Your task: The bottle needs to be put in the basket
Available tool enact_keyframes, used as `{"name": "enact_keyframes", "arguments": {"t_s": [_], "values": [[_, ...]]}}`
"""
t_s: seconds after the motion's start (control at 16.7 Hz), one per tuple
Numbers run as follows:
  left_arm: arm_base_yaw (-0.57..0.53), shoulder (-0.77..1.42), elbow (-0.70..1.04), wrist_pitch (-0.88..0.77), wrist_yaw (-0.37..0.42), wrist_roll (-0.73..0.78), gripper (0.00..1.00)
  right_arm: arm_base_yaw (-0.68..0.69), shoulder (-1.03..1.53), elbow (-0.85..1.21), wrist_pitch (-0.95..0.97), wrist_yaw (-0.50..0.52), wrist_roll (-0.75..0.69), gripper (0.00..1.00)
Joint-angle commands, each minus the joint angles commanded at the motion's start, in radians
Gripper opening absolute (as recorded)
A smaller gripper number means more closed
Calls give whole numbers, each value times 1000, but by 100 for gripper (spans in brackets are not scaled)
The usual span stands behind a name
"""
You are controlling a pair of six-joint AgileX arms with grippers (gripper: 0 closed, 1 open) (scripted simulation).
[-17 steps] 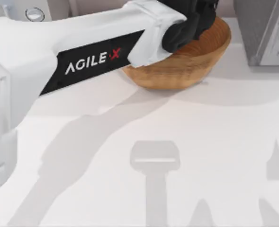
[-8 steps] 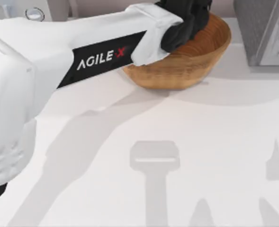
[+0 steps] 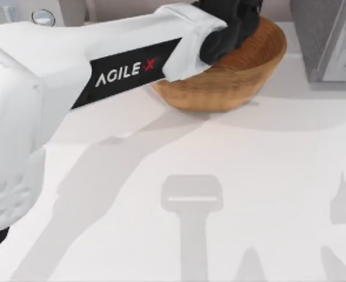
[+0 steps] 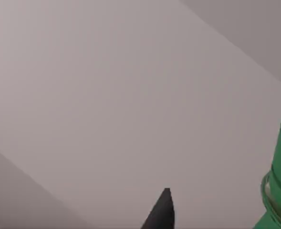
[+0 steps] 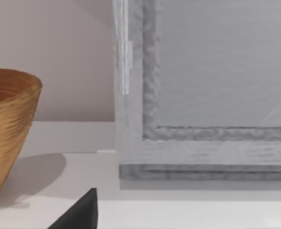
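Your work surface is a plain white table (image 3: 266, 176); on it, at the far edge just right of centre, sits the brown wooden basket (image 3: 243, 82), upright, its base resting flat on the tabletop; to the basket's right, at the far right corner, stands a grey framed panel (image 3: 325, 41), close to the basket but apart from it; the right wrist view shows a strip of table between them.

A white table (image 3: 266, 194) is being lit from above — long grey shadows are being cast across it. At the far right a grey framed panel (image 5: 212, 86) is standing, backed by a plain pale wall (image 5: 59, 43).
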Motion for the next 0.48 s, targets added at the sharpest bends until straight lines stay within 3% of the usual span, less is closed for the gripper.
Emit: {"name": "enact_keyframes", "arguments": {"t_s": [0.24,0.48], "values": [[0,0,0,0,0,0,98,0,0,0,0,0,0,100],[0,0,0,0,0,0,100,0,0,0,0,0,0,100]]}}
